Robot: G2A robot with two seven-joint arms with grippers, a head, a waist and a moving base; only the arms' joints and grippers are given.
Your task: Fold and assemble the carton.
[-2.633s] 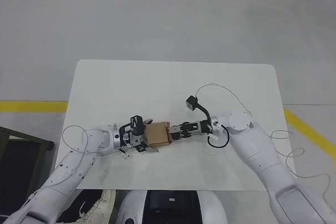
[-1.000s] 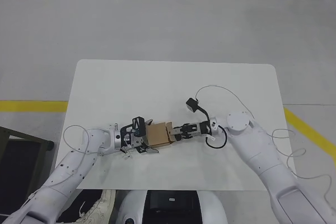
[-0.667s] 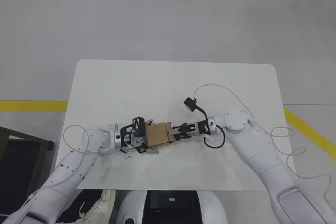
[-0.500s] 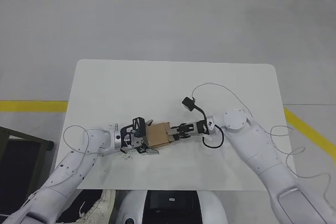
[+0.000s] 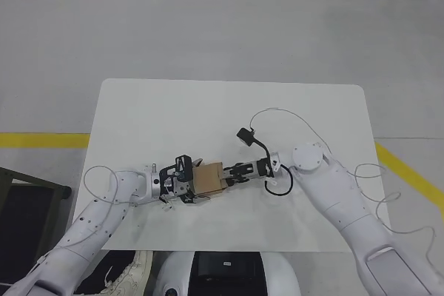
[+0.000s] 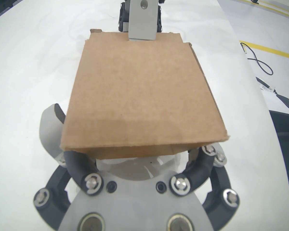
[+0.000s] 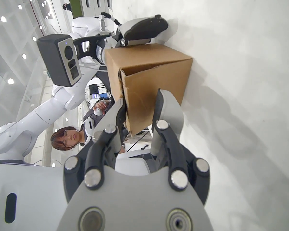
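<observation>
Right end effector point(image 7: 141, 98) parted astride end flap point(image 7: 156, 78); left end effector point(image 5: 191, 180) open around carton point(image 7: 147, 56); likely flap-closing step; next needs inward tuck.

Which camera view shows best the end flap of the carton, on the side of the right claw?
The right wrist view: the end flap faces it, not fully shut, just before the right claw. The left wrist view shows the carton's top panel and only that end's far edge. In the top view the flap is too small to judge.
</observation>
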